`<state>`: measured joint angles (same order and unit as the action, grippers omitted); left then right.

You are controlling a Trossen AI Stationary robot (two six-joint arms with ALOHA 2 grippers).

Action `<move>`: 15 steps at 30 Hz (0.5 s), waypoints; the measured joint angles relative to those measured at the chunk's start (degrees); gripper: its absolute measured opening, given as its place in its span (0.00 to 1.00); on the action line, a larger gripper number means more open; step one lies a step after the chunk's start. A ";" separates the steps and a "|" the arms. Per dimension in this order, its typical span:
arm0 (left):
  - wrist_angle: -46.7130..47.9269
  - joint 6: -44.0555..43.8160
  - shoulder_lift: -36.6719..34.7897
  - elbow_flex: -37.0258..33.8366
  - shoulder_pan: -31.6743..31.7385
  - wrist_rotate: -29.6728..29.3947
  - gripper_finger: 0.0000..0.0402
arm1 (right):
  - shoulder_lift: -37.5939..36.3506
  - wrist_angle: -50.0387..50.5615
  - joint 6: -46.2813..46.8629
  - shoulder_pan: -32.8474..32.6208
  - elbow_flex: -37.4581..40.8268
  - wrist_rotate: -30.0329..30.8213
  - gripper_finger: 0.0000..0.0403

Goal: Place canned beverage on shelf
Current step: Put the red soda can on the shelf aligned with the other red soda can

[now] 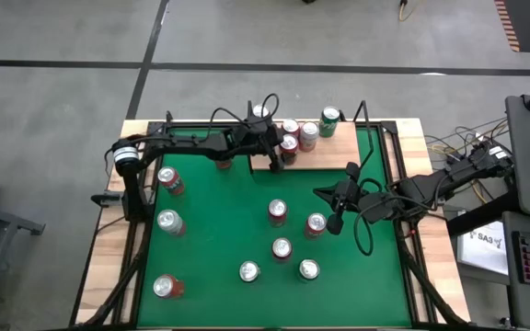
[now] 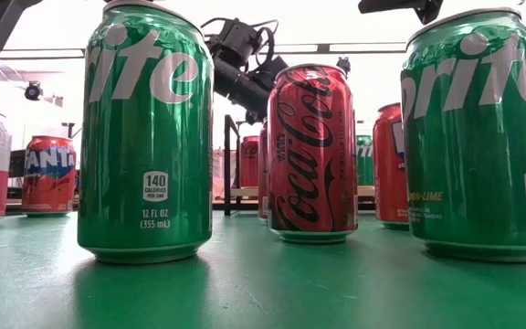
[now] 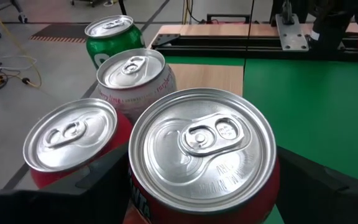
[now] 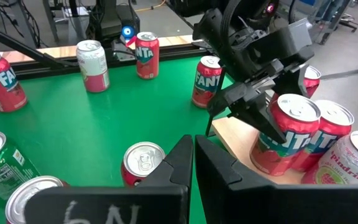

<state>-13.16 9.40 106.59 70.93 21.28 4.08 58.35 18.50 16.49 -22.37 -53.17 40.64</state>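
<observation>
The left gripper [image 4: 272, 127] has its dark fingers still part open round a red Fanta can [image 4: 284, 134], shiny aluminium top with the pull tab up; the can stands on the shelf [image 1: 325, 152], a flat tan wooden board at the far edge of the green felt table [image 1: 219, 230]; three more cans are lined up right next to it on the board; the right gripper [image 4: 194, 165] hangs over mid-table, fingers pressed together, holding nothing.
</observation>
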 joint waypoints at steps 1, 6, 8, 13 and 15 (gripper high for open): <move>-0.55 -0.26 0.00 -0.39 0.00 -0.01 0.74 | 0.00 0.02 0.00 0.01 0.00 0.00 0.02; -0.87 -0.53 0.00 -0.93 0.02 0.00 0.74 | 0.00 0.00 0.02 0.00 0.00 0.02 0.02; -0.97 -0.52 0.00 -0.82 0.02 -0.01 0.74 | 0.00 0.00 0.00 0.00 0.00 0.00 0.02; -1.74 -0.51 1.11 -0.78 0.04 0.02 0.74 | 0.00 -0.68 -0.06 0.00 0.00 0.02 0.02; -1.52 -0.51 1.89 -0.80 0.04 0.00 0.74 | 0.00 -0.79 -0.02 0.01 0.00 0.02 0.02</move>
<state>-14.68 8.89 108.47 70.14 21.32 4.08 58.35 17.71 16.47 -22.36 -53.17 40.66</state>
